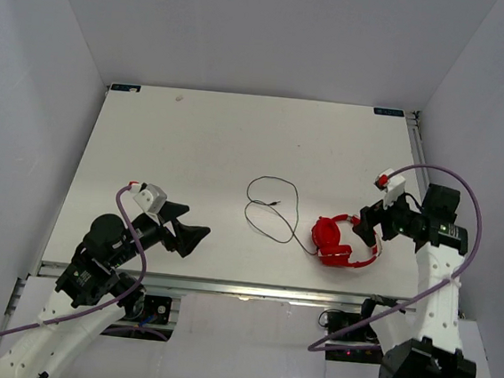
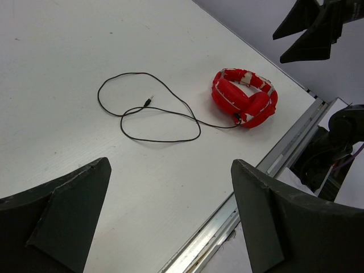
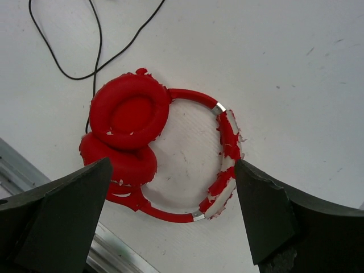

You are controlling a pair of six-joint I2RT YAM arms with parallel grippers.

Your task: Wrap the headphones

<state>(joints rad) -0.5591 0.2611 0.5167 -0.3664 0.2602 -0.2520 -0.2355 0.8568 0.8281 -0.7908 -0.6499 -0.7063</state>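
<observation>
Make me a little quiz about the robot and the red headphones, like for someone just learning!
1. True or false: the cord is already wound around the red headphones.
2. Which gripper is nearest the headphones? A: left gripper. B: right gripper.
3. Fill in: both grippers' jaws stand ___ and hold nothing.
Key: 1 false, it lies in loose loops on the table; 2 B; 3 open.

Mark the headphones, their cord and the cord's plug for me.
headphones (image 3: 129,111): right wrist view, on the upper ear cup.
cord (image 2: 159,141): left wrist view, on the near loop.
plug (image 2: 149,100): left wrist view, on the cord's free end.
</observation>
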